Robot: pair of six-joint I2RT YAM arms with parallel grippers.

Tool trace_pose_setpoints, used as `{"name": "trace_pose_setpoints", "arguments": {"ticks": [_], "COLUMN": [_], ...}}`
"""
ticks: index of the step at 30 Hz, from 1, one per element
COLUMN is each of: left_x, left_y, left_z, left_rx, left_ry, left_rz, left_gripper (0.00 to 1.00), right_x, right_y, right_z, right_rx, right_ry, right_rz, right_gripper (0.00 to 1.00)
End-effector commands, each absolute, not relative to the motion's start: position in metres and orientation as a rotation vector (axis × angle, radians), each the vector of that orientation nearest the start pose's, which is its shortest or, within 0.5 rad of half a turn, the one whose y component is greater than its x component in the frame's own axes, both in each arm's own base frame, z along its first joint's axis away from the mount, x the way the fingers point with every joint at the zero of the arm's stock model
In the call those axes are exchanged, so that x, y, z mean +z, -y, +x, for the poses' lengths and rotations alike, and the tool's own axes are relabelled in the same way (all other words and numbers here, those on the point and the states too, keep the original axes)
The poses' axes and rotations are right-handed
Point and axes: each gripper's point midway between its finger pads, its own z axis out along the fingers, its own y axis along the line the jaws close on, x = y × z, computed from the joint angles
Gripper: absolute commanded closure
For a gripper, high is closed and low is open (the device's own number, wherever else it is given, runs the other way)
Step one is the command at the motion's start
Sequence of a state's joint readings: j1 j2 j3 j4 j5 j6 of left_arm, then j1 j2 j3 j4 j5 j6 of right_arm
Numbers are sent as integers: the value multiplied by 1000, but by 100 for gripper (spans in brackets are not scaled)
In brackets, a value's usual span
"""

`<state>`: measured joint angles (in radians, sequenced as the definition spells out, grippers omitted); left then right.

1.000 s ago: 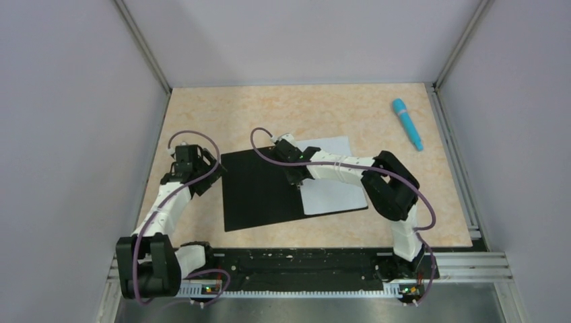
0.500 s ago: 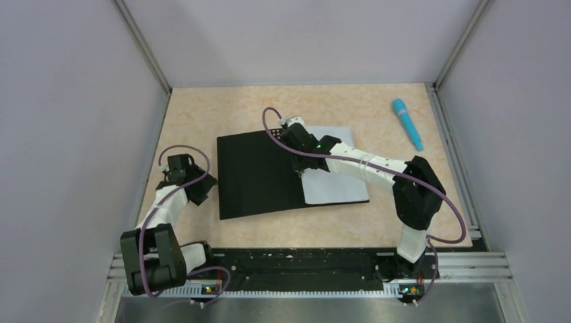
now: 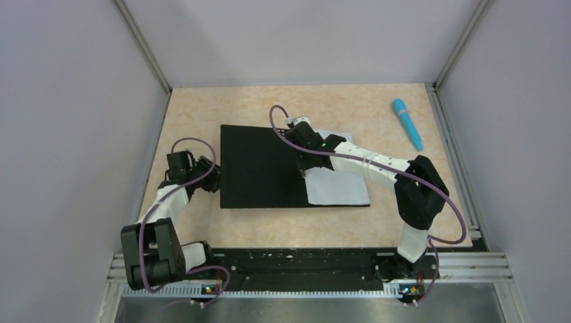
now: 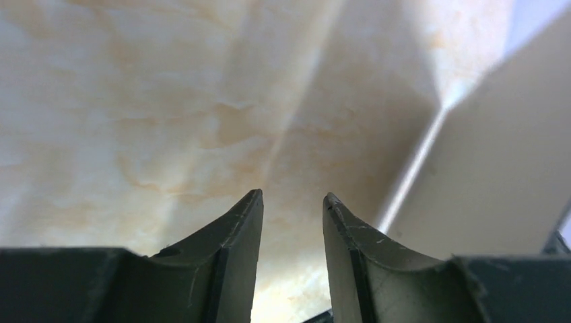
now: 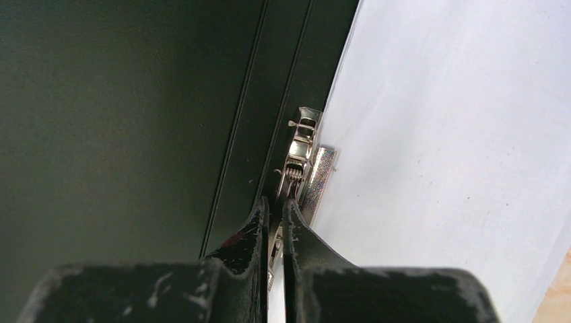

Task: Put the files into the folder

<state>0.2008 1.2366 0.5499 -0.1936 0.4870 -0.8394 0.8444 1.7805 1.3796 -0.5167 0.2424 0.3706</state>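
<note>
The right jaws are pressed together on the thin lever of the metal clip [image 5: 299, 158], at the spine of the open folder [image 3: 259, 168]. Its black inside faces up on the bench [image 3: 202, 114]. The white sheets [image 3: 340, 185] lie on its right half, their edge touching the clip.

The left jaws are half spread over bare bench with nothing between them, just beside the folder's left edge.

This looks like the clipping step. Next, the sheet edge has to sit under the clip before it is let go, and then the left cover needs folding over.

A second ago the folder lay skewed. Now it sits square to the bench edge, and the right arm reaches further out.
</note>
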Motion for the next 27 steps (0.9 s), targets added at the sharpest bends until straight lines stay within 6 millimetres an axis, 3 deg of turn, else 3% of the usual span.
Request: {"name": "trace_pose_setpoints", "arguments": {"ticks": [1, 6, 10, 15, 16, 21, 25, 27], "left_x": [143, 167, 171, 174, 175, 183, 185, 186], "left_y": [80, 101, 108, 122, 127, 140, 153, 162], "left_z": [310, 309, 307, 306, 306, 309, 312, 314], "left_rx": [-1084, -1115, -1071, -1075, -1070, -1055, -1050, -1064], "left_ry": [-2143, -2151, -2157, -2170, -2173, -2173, -2184, -2189], "left_rz": [-764, -629, -605, -581, -573, -549, -520, -507], "left_gripper": [56, 55, 55, 55, 55, 54, 54, 54], "right_x": [120, 97, 89, 102, 107, 135, 151, 158], "right_y": [-365, -407, -438, -459, -457, -425, -389, -370], "right_z": [324, 325, 319, 312, 313, 318, 320, 321], "right_rx": [503, 681, 811, 991, 995, 998, 965, 932], "right_ry": [-2356, -2388, -2399, -2364, -2354, -2306, -2276, -2264], "right_rz": [-426, -374, -335, -281, -277, -221, -173, -154], "right_gripper": [100, 100, 100, 100, 100, 69, 55, 53]}}
